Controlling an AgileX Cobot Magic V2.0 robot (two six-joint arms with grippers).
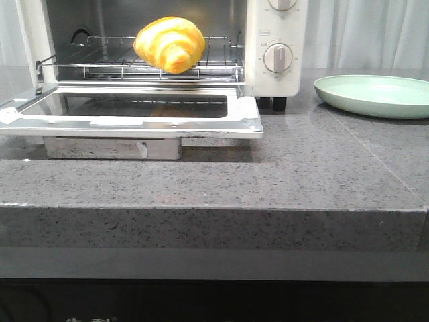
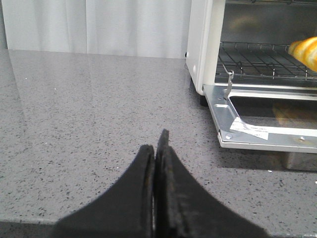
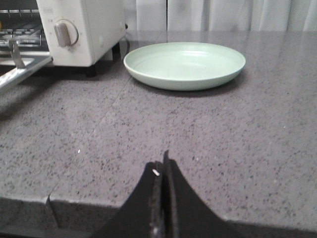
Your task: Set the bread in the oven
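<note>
The bread (image 1: 170, 43), a glossy golden roll with orange-brown stripes, lies on the wire rack (image 1: 100, 62) inside the white oven (image 1: 281, 47). The oven door (image 1: 127, 117) hangs open and flat. A part of the bread also shows in the left wrist view (image 2: 306, 51). My left gripper (image 2: 156, 144) is shut and empty over the counter, left of the oven door. My right gripper (image 3: 162, 161) is shut and empty near the counter's front edge, in front of the plate. Neither gripper shows in the front view.
A pale green plate (image 1: 375, 95) sits empty on the grey stone counter (image 1: 301, 168) right of the oven; it also shows in the right wrist view (image 3: 184, 64). The open door sticks out toward the counter's front. White curtains hang behind.
</note>
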